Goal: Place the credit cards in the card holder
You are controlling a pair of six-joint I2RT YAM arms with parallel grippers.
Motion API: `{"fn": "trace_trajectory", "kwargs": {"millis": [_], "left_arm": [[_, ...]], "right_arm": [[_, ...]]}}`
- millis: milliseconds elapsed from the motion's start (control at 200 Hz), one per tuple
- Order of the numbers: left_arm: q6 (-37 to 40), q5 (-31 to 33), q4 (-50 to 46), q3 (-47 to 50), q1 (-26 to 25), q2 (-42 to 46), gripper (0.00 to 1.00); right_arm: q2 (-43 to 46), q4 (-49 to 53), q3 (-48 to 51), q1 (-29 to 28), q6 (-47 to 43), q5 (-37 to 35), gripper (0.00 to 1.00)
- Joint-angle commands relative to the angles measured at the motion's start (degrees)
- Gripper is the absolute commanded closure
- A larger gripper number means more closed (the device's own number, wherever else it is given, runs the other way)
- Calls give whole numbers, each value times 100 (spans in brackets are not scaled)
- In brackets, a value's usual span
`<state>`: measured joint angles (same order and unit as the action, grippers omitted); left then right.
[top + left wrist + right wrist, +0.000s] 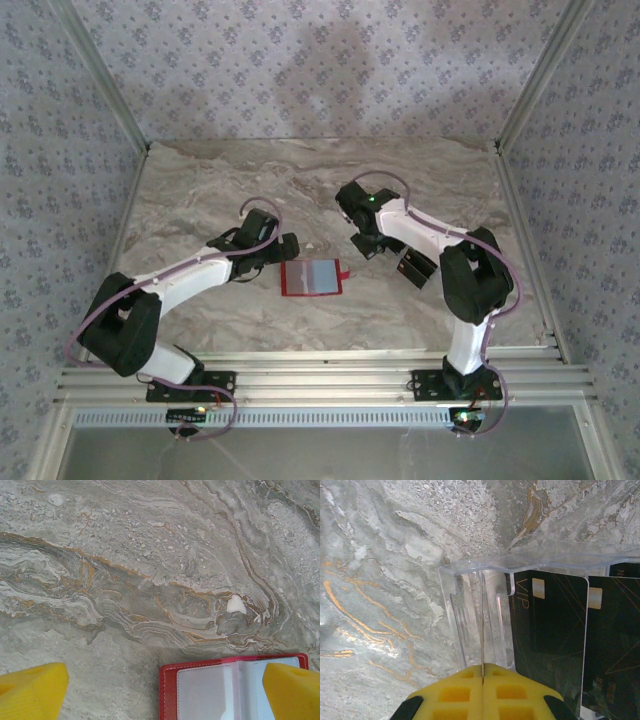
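Observation:
The red card holder (312, 278) lies open on the marble table, grey inside facing up, its small tab to the right. My left gripper (287, 250) hovers open over its far left corner; in the left wrist view the yellow fingertips (31, 692) straddle the card holder (220, 690). My right gripper (483, 672) is shut on one thin credit card (482, 625), seen edge-on as a line above an empty slot of a clear stand. Two more black credit cards (547, 625) marked VIP stand in the slots to the right. In the top view the right gripper (367, 245) sits just left of the stand.
The clear plastic card stand (415, 265) sits right of the card holder, under the right arm's forearm. Patterned walls and metal posts close in the table on three sides. Bare marble lies behind both grippers.

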<state>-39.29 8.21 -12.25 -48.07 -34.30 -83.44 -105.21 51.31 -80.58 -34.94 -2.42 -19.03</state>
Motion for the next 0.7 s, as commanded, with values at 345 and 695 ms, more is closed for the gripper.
{"fn": "trace_trajectory", "kwargs": {"millis": [345,695], "left_arm": [[766,-29,-794,-210,-351,-226,0],[842,771,-1154,-176,-884,-452,0]], "right_arm": [[1597,-672,241,-162,1468,2173,100],[2318,-4075,2697,22,3960,4124,100]]}}
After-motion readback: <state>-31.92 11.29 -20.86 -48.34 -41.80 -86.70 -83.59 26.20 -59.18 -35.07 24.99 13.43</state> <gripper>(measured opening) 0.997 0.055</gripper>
